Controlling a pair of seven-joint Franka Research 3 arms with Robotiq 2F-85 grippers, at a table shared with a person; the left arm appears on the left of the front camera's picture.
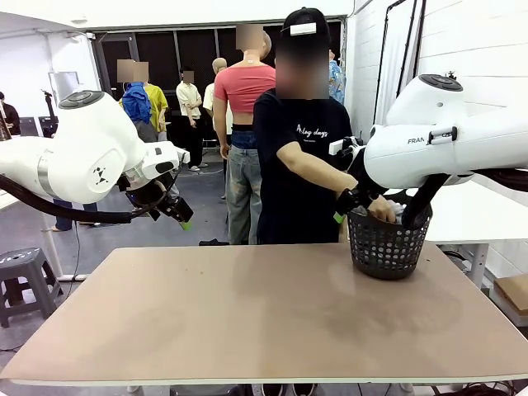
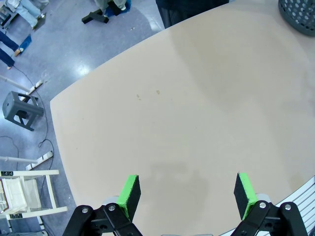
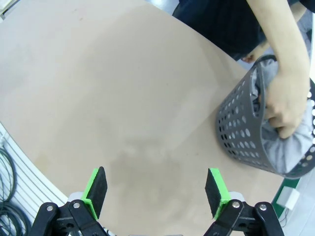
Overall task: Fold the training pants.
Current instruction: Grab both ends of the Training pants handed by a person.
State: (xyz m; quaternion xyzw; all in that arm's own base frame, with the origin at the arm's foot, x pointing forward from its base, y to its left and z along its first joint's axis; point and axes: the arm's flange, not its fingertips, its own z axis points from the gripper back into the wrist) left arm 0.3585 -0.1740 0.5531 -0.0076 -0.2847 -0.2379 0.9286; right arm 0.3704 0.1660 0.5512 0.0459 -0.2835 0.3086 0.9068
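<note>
Well off to the left, the left gripper (image 2: 187, 189) hangs above the near left part of the table (image 2: 197, 98) with its jaws spread wide and nothing between the green pads (image 2: 129, 196). Bare tabletop lies under it, and beyond the table's left edge a grey stool (image 2: 22, 110) stands on the floor.

At the far side, right of the middle, a person in a black shirt reaches one hand (image 1: 381, 210) down into a dark perforated basket (image 1: 384, 243) that stands on the far right part of the table. The training pants (image 3: 295, 142) are inside that basket, a bunched mass of light grey cloth that fills it up to the rim. Crumpled like this they show no waistband and no leg, so I cannot tell which way they point or how their long axis runs. The hand rests on top of the cloth with the fingers curled into it.

The right gripper (image 3: 156, 187) is raised over the table near the basket, jaws likewise fully apart and holding nothing. In the right wrist view the basket and the pants sit up and to the right of the open fingers, well clear of both pads and not between them.
</note>
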